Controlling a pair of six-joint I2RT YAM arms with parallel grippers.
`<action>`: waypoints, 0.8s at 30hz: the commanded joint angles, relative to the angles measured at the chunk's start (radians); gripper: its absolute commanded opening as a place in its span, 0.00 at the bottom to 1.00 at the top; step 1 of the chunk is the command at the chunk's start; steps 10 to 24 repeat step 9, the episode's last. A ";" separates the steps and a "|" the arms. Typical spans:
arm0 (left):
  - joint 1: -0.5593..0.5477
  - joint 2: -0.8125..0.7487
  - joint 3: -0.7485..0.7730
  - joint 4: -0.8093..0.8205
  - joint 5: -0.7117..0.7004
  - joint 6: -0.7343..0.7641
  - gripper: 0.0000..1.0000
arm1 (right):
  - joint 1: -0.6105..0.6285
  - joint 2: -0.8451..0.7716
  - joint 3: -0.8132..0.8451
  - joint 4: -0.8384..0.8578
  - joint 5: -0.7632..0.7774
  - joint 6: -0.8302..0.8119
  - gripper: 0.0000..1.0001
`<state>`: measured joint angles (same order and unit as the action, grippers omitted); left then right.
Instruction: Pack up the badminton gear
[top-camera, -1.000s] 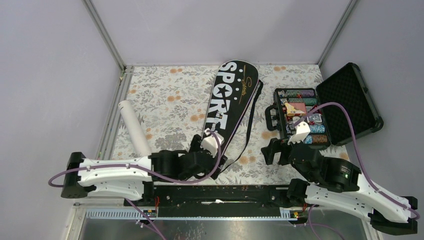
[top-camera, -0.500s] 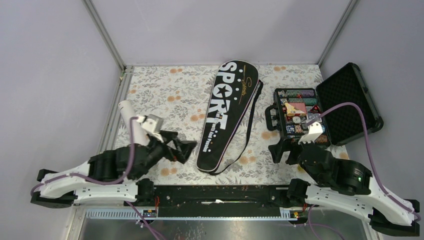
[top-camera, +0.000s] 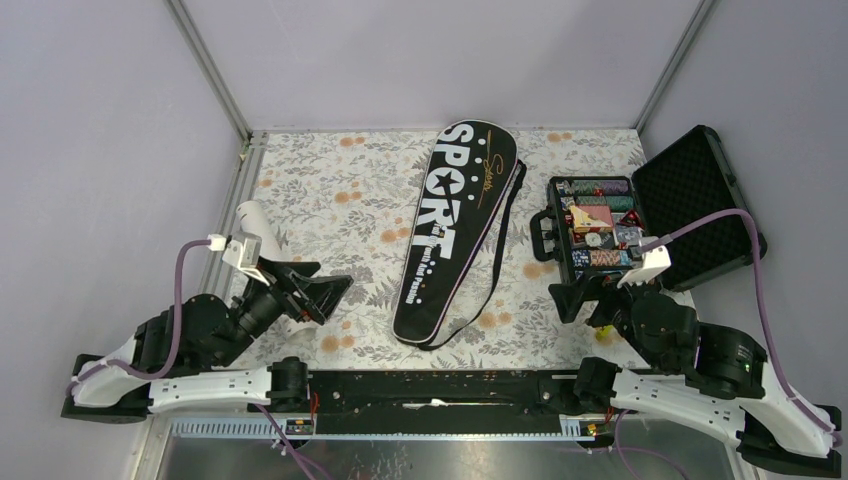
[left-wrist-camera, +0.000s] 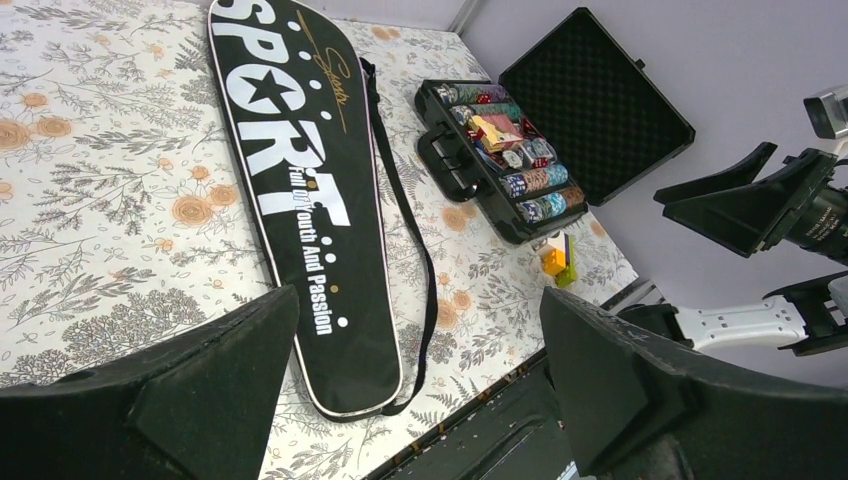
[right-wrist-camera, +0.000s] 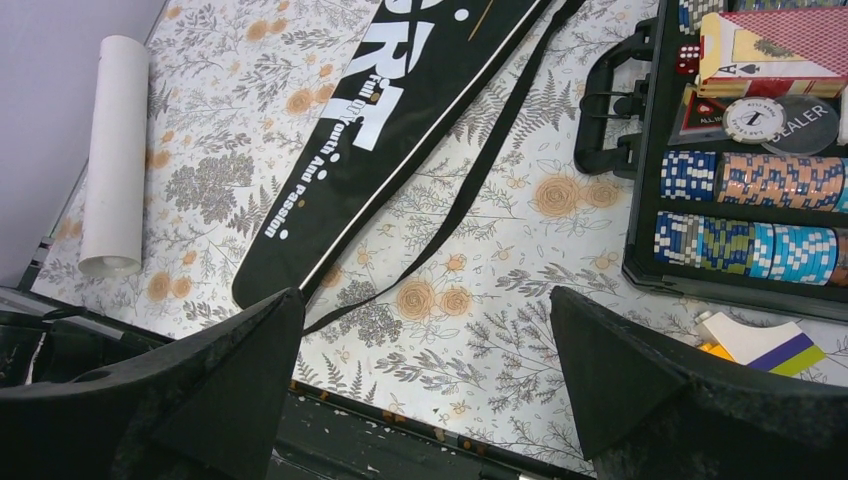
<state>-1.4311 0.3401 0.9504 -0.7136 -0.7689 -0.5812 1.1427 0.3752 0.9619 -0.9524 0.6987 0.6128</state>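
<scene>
The long black "SPORT" racket bag (top-camera: 455, 225) lies flat and shut in the middle of the flowered table, its strap trailing along its right side. It also shows in the left wrist view as the bag (left-wrist-camera: 300, 190) and in the right wrist view as the bag (right-wrist-camera: 400, 110). A white cardboard tube (top-camera: 252, 222) lies at the left edge, its near end hidden behind my left arm; the right wrist view shows the whole tube (right-wrist-camera: 115, 150). My left gripper (top-camera: 335, 298) hangs open and empty left of the bag's narrow end. My right gripper (top-camera: 575, 300) is open and empty, right of the strap.
A black hard case (top-camera: 695, 205) stands open at the right with poker chips and cards in its tray (top-camera: 600, 235). A small yellow and green block (left-wrist-camera: 556, 260) lies in front of it. A black rail (top-camera: 430, 385) runs along the near edge. Walls close in three sides.
My left arm has swung left, away from the bag's narrow end, and its jaws have stayed open. My right arm has drawn back a little toward the near right.
</scene>
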 joint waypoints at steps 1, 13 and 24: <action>0.003 -0.008 0.008 0.019 -0.022 0.026 0.99 | 0.005 -0.009 0.041 0.049 0.039 -0.031 1.00; 0.002 0.004 0.016 0.020 -0.006 0.042 0.99 | 0.005 0.008 0.036 0.044 0.029 -0.015 1.00; 0.002 0.004 0.016 0.020 -0.006 0.042 0.99 | 0.005 0.008 0.036 0.044 0.029 -0.015 1.00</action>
